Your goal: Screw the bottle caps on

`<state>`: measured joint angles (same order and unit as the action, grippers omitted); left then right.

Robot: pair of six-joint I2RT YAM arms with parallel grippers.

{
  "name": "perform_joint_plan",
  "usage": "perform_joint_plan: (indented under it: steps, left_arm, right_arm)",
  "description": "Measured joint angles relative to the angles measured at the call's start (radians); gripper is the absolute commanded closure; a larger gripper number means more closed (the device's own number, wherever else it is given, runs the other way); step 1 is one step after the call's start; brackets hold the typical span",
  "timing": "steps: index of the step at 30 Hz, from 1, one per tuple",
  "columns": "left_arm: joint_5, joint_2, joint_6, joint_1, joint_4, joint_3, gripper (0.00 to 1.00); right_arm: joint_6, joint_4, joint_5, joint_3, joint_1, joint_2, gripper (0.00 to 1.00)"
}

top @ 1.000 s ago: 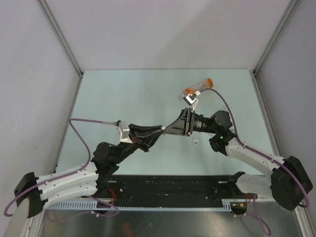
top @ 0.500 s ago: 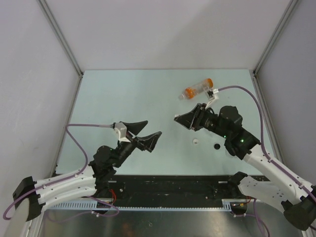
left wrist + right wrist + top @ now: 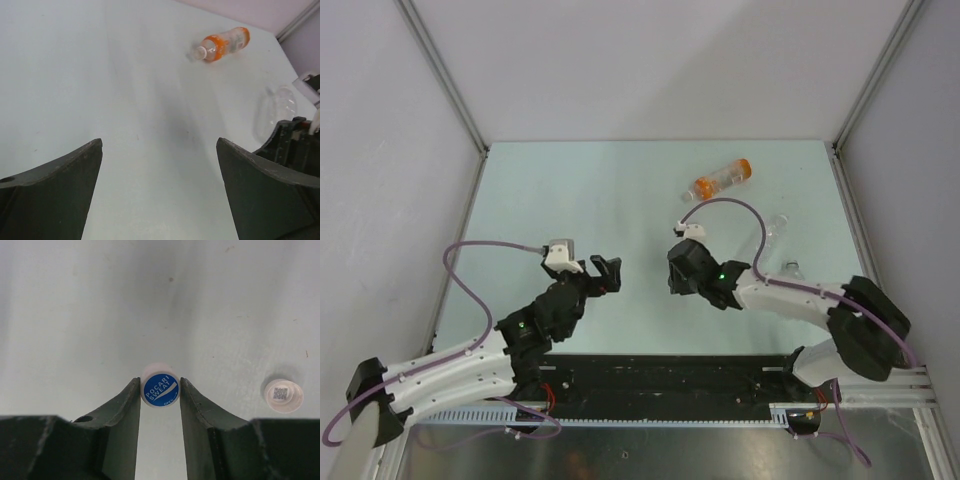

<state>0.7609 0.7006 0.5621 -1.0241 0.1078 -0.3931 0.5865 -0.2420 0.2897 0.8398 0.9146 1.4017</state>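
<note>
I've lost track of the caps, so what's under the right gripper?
From above, the right gripper covers that spot. Its wrist camera shows a blue-topped white cap pinched between its fingers and a second white cap on the table beside it.

The table is lit brightly and evenly; only soft, diffuse shadows are cast, and the left wrist view is slightly washed out.

Blue-topped white cap, lettered in white; second white cap, bearing a small grey printed square; orange-banded clear bottle; pale green table.
</note>
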Motion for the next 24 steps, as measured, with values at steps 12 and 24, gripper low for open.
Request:
perform_joint_plan:
  steps: [12, 24]
  left_arm:
    - [0.049, -0.06, 0.041, 0.002, -0.062, 0.0, 0.0]
    - [0.048, -0.045, 0.043, 0.002, -0.068, 0.001, 0.01]
  right_arm:
    - [-0.015, 0.094, 0.074, 0.0, 0.012, 0.237, 0.46]
    - [-0.028, 0.039, 0.138, 0.01, -0.011, 0.173, 0.01]
